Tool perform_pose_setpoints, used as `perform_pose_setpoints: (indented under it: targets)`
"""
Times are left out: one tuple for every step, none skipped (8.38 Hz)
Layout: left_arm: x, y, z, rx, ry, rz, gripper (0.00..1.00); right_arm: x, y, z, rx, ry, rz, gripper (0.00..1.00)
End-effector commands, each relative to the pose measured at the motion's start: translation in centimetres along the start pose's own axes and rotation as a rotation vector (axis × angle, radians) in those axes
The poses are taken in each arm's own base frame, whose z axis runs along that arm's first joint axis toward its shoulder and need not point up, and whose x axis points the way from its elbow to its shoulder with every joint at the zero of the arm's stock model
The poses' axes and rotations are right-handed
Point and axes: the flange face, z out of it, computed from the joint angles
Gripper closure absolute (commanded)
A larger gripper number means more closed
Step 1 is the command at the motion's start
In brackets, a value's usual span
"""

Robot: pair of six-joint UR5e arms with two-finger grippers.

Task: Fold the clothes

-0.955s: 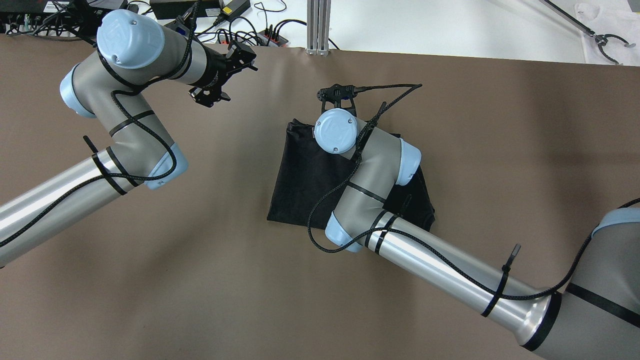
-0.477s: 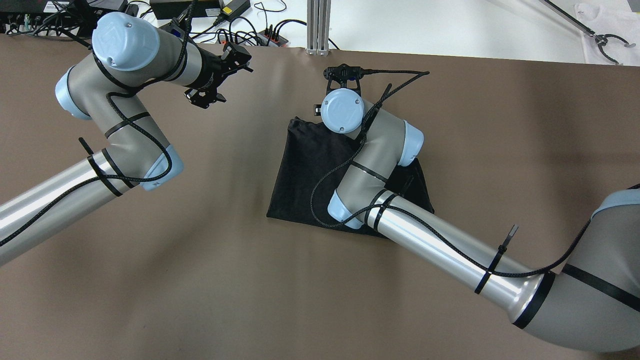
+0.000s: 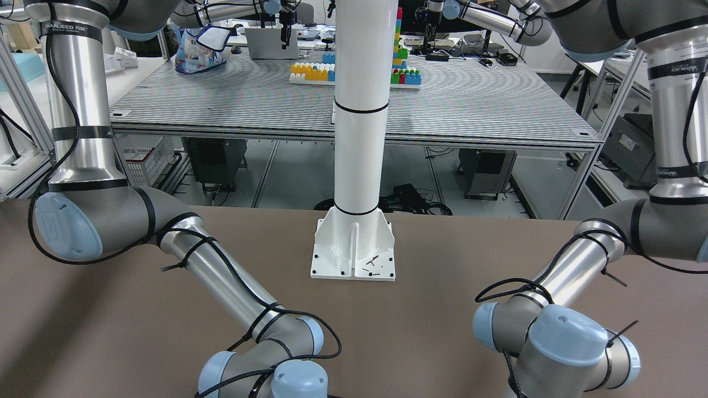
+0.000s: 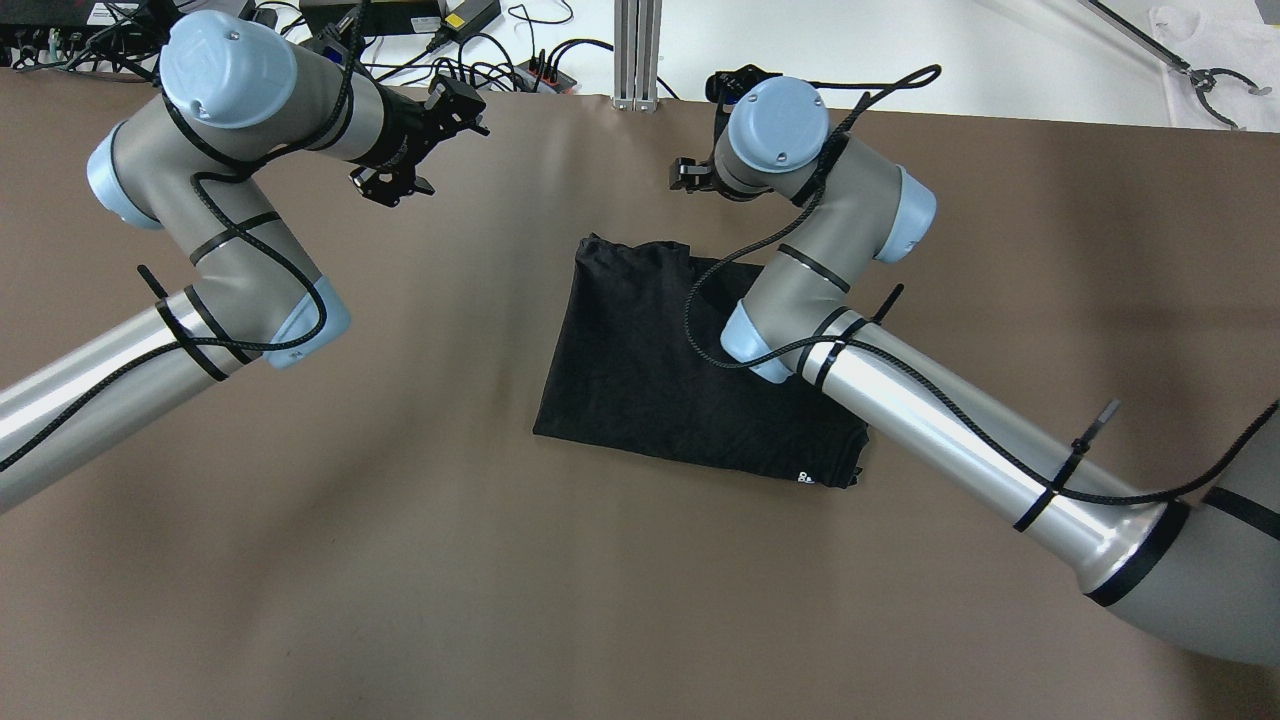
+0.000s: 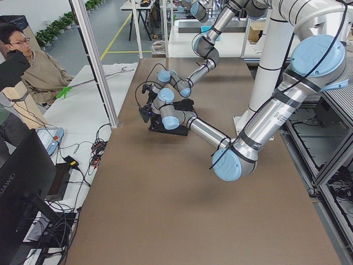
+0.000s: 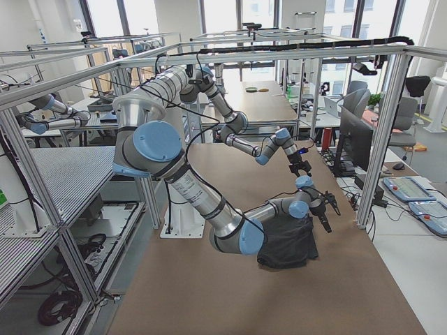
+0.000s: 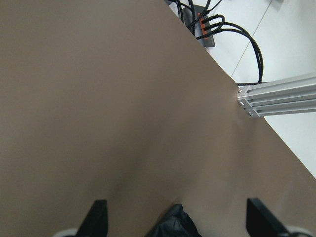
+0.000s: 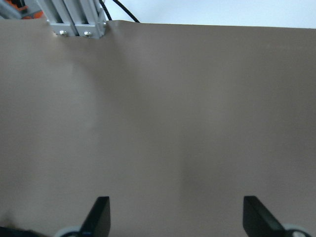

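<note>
clothes (image 4: 680,370): folded black rectangle, flat at centre of surface (image 4: 300,550) | right hand (image 8: 177,217): spread wide, empty, had risen off the cloth to upper centre | left hand (image 7: 178,217): wide, empty, upper left | judgement: fold released, likely near done

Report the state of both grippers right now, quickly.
Left gripper: open, holding nothing.
Right gripper: open, holding nothing.

plain black clothes (image 4: 660,370), brown table (image 4: 400,550)
</note>
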Motion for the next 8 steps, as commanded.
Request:
perform_pose_setpoints:
  targets:
    - [-4.3,-6.7,-3.3,-0.002,-0.039,0.212,0.0,9.8,-1.1,0.1,-0.02,0.036,-0.094,0.05]
    - [-8.2,-11.5,-5.5,0.014,-0.075,0.351,0.0,15.4,-1.9,-0.1,-0.041,0.053,-0.159,0.05]
    - [-12.4,-15.6,-7.0,0.046,-0.127,0.499,0.0,21.7,-3.1,-0.8,-0.052,0.082,-0.237,0.05]
    - [-16.5,-19.5,-9.0,0.077,-0.185,0.66,0.0,28.3,-3.6,-1.1,-0.074,0.126,-0.342,0.05]
    - [-21.4,-24.6,-12.2,0.102,-0.266,0.845,0.0,35.8,-4.6,-2.3,-0.088,0.181,-0.476,0.05]
    - [-24.7,-28.6,-15.3,0.126,-0.369,1.032,0.0,42.3,-4.6,-3.6,-0.112,0.228,-0.553,0.05]
    - [-28.0,-31.2,-17.3,0.173,-0.508,1.165,0.0,49.2,-2.4,-5.6,-0.141,0.266,-0.631,0.05]
    - [-30.9,-32.6,-18.4,0.202,-0.62,1.224,0.0,54.7,-0.7,-9.0,-0.144,0.3,-0.675,0.05]
